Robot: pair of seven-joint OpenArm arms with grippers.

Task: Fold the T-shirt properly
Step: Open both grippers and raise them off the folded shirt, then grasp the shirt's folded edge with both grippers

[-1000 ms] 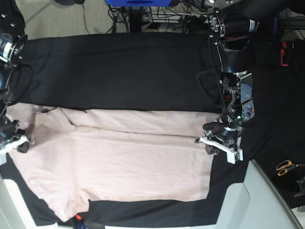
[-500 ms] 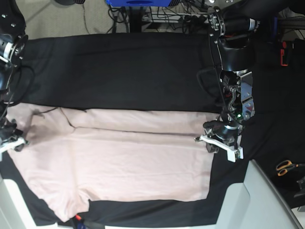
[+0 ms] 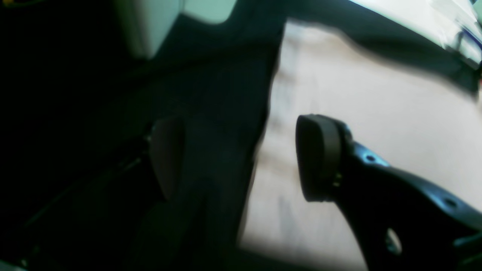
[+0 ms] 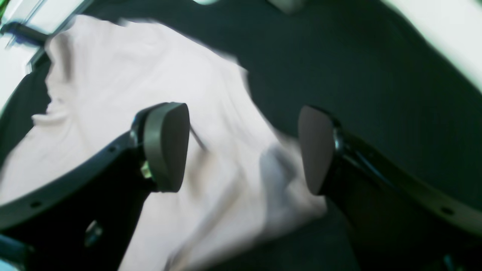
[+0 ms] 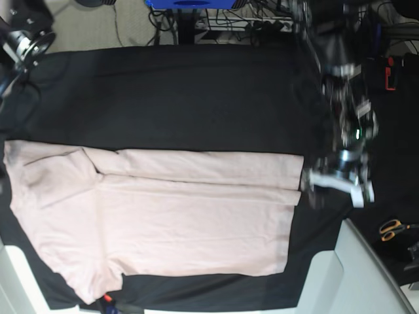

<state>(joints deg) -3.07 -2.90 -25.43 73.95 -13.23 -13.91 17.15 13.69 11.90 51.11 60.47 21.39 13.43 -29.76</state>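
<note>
The pale pink T-shirt (image 5: 183,216) lies flat on the black cloth (image 5: 183,98), with its upper long edge folded in and a sleeve at the left. My left gripper (image 5: 335,185) is open and blurred just off the shirt's right edge. In the left wrist view the gripper (image 3: 241,158) straddles that edge, with one finger over the shirt (image 3: 376,113) and the other over the black cloth (image 3: 211,113). My right gripper (image 4: 241,148) is open and empty above the shirt (image 4: 113,82). It is out of the base view, where only its arm (image 5: 23,33) shows.
Orange-handled scissors (image 5: 393,229) lie at the far right. A pale grey table corner (image 5: 353,275) sits at the lower right. A blue object (image 5: 190,3) and cables are at the back. A small red thing (image 5: 108,301) peeks out at the shirt's lower left.
My left gripper has moved right, off the shirt's edge. My right gripper has left the base view on the left. The shirt's left sleeve now lies spread further left.
</note>
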